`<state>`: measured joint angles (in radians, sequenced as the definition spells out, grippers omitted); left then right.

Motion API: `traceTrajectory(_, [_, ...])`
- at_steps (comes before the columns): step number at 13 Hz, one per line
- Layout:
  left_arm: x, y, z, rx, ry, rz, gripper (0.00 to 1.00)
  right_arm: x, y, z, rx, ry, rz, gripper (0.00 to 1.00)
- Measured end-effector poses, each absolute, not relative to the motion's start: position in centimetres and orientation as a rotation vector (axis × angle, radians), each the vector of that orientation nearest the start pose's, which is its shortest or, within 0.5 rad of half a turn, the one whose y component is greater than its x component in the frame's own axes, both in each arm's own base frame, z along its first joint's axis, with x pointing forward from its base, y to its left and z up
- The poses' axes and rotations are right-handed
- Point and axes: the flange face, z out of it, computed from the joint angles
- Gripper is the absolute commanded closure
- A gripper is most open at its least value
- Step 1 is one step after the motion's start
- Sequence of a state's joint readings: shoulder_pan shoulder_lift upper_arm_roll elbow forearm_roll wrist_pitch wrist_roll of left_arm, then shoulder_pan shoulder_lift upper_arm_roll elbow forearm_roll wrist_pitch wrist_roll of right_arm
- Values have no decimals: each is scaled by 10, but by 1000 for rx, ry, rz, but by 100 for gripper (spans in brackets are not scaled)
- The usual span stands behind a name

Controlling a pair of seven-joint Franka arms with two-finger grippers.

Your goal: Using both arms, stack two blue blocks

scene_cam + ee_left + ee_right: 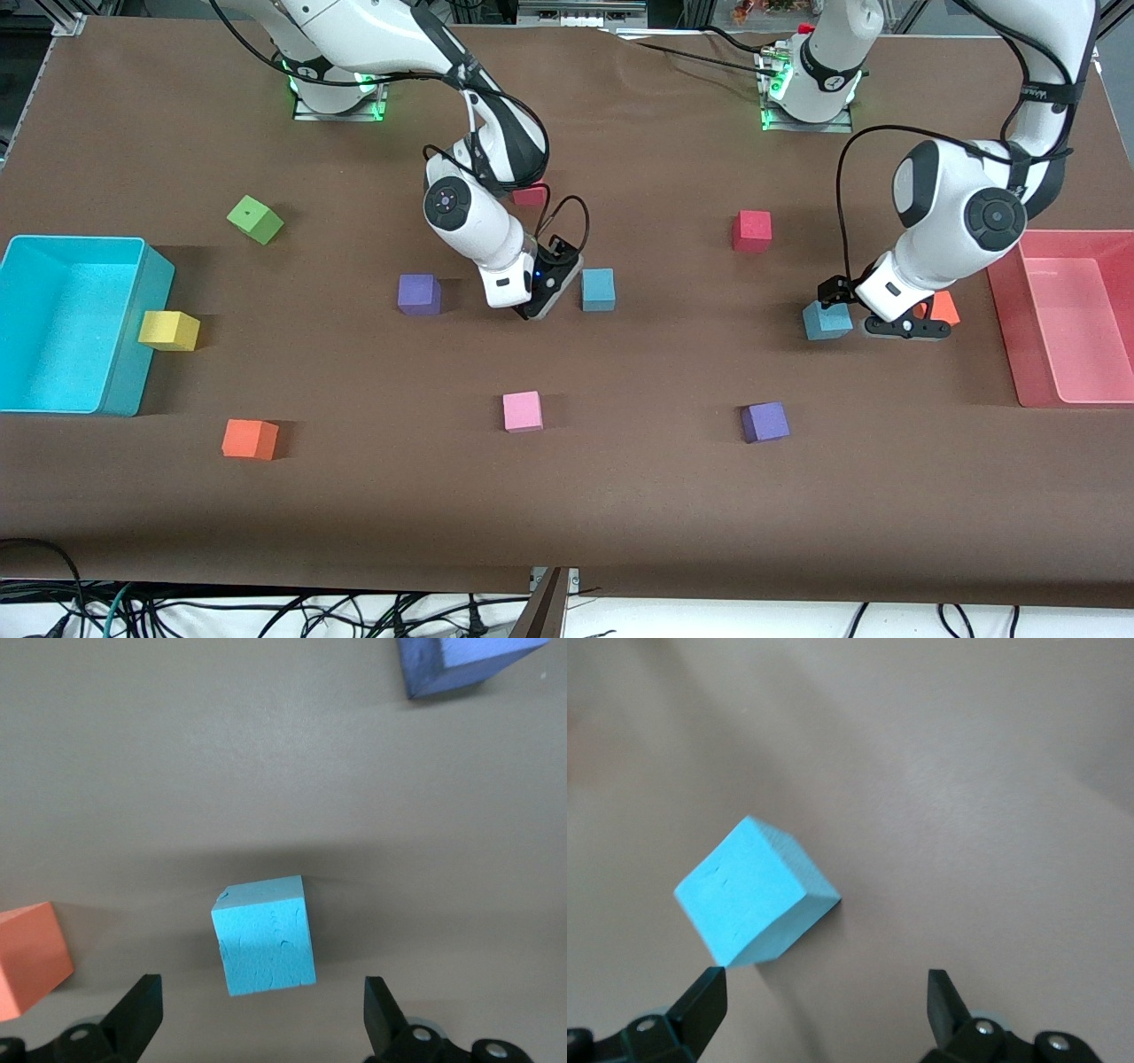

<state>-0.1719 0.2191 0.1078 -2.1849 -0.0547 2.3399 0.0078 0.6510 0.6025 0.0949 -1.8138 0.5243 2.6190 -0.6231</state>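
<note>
With my left gripper (261, 1014) and right gripper (824, 1010) fully open and empty, I centre each over its blue block (265, 935) (751, 892), squaring the jaws before closing.

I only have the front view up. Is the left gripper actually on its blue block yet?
Observer: No. In the left wrist view the left gripper is open, with the blue block on the table between its fingers, untouched.
Operator: And the right one?
Observer: The right gripper is open too, but its blue block sits off-centre, close to one finger.
Operator: Is that block square to the jaws?
Observer: No, it lies turned at an angle to them.
</note>
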Motion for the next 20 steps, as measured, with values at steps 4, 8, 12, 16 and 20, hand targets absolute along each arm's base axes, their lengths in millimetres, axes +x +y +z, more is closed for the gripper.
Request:
traceTrajectory(4, [550, -37, 246, -3142, 56, 91, 0, 506, 410, 210, -2248, -1348, -339, 0])
traceTrajectory(8, [547, -41, 215, -3131, 71, 130, 0, 500, 391, 193, -2068, -1341, -491, 0])
traceTrajectory(12, [541, -43, 198, -3125, 79, 147, 55, 490, 387, 179, -1948, -1338, -581, 0])
traceTrajectory(16, [540, -43, 199, -3126, 78, 146, 98, 483, 379, 165, -1878, -1362, -592, 0])
traceTrajectory(20, [549, -49, 244, -3141, 91, 70, 100, 480, 365, 153, -1846, -1334, -574, 0])
